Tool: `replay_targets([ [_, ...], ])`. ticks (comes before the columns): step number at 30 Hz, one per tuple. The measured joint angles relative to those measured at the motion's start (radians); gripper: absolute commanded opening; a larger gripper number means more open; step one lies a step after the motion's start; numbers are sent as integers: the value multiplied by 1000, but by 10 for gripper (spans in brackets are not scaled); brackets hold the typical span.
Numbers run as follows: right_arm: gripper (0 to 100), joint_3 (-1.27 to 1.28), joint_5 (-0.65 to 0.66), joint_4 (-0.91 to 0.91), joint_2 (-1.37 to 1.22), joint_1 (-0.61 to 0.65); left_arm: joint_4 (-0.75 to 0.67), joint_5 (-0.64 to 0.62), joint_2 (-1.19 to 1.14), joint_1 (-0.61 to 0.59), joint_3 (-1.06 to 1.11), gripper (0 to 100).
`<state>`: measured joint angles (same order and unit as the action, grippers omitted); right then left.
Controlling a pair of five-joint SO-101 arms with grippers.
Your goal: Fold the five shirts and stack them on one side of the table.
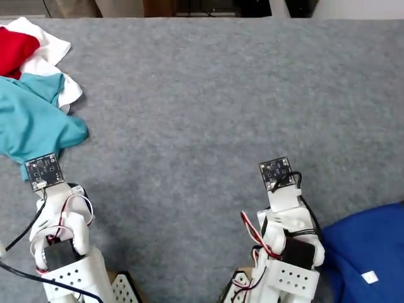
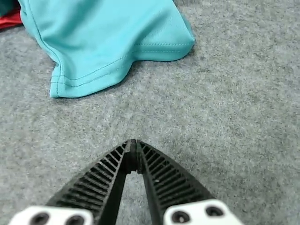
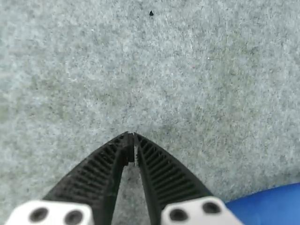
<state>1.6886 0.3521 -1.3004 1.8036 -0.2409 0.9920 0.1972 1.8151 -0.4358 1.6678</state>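
A crumpled teal shirt [image 1: 31, 120] lies at the table's left edge, on top of a white shirt [image 1: 53, 53] and a red shirt [image 1: 14, 49] in the far left corner. A blue shirt [image 1: 369, 255] with a small white tag lies at the near right corner. My left gripper [image 2: 132, 147] is shut and holds nothing, a short way from the teal shirt's hem [image 2: 112, 65]. My right gripper [image 3: 131, 139] is also shut on nothing over bare felt, with the blue shirt's edge [image 3: 269, 206] beside it. In the high view both arms [image 1: 278, 208] sit at the near edge.
Grey felt [image 1: 208, 101] covers the whole table, open across the middle and far right. The left arm's base [image 1: 69, 265] and cables sit at the near left. Furniture shows beyond the far edge.
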Motion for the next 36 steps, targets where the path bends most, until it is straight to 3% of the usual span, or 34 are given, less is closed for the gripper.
replay_targets([
  [11,7,0,0,0,0,0,0,0,2,-8,-12,20],
  [19,7,0,2,0,0,0,0,2,2,-144,-150,21],
  [23,7,-38,2,6,0,0,0,109,2,-206,-304,21],
  [27,7,-169,2,127,0,0,-91,272,8,-247,-479,21],
  [29,7,-250,2,193,0,0,-169,295,8,-265,-529,20],
  [36,6,-483,-61,295,0,80,-296,206,9,-419,-605,20],
])
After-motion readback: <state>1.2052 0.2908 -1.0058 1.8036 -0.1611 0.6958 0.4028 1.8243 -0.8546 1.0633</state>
